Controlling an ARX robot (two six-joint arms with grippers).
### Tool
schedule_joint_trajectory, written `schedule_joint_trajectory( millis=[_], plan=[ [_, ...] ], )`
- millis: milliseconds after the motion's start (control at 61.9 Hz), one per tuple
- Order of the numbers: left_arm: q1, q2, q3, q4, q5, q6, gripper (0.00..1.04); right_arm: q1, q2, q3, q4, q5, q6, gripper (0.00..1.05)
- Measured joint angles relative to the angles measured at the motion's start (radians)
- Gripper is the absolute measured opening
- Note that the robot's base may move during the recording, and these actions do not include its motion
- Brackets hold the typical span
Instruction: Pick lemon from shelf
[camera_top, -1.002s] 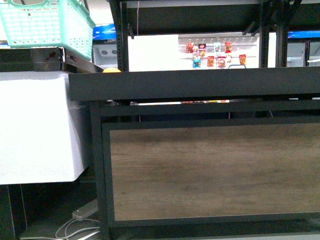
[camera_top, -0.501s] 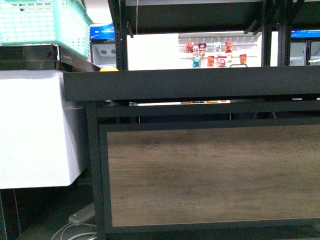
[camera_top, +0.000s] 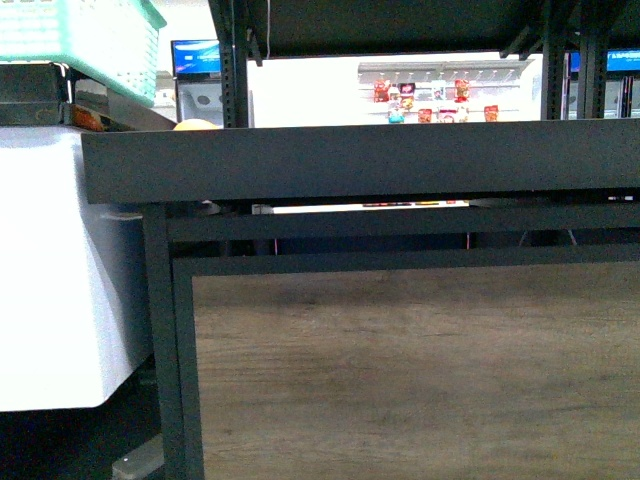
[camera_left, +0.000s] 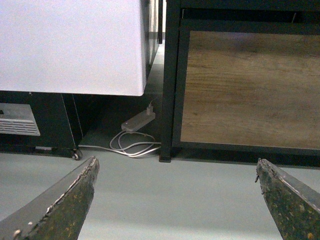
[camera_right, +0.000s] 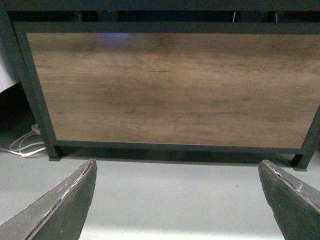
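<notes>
The shelf (camera_top: 400, 160) fills the front view: a black raised rim on black uprights, with a wood panel below. The lemon is hidden behind that rim. Only the top of one yellow-orange fruit (camera_top: 195, 125) peeks over the rim at its left end, and I cannot tell which fruit it is. My left gripper (camera_left: 176, 162) is open and empty, low over the grey floor, facing the shelf's left leg (camera_left: 170, 100). My right gripper (camera_right: 177, 164) is open and empty, facing the wood panel (camera_right: 170, 85).
A white cabinet (camera_top: 50, 270) stands against the shelf's left side, with a green basket (camera_top: 80, 35) above it. A power strip with coiled cable (camera_left: 137, 120) lies on the floor between cabinet and shelf. Far behind, a rack holds snack packets (camera_top: 430, 100).
In the front view the shelf front has grown larger and slid to the left, and the basket and white cabinet have shifted toward the left edge.
</notes>
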Motion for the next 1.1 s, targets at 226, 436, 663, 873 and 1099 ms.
schedule_joint_trajectory(
  millis=[226,436,663,873,1099],
  plan=[
    [0.0,0.0,0.0,0.0,0.0,0.0,0.97,0.0,0.0,0.0,0.0,0.0,0.0,0.97],
    [0.0,0.0,0.0,0.0,0.0,0.0,0.97,0.0,0.0,0.0,0.0,0.0,0.0,0.97],
    [0.0,0.0,0.0,0.0,0.0,0.0,0.97,0.0,0.0,0.0,0.0,0.0,0.0,0.97],
    [0.0,0.0,0.0,0.0,0.001,0.0,0.97,0.0,0.0,0.0,0.0,0.0,0.0,0.97],
    [0.0,0.001,0.0,0.0,0.0,0.0,0.97,0.0,0.001,0.0,0.0,0.001,0.0,0.97]
  ],
)
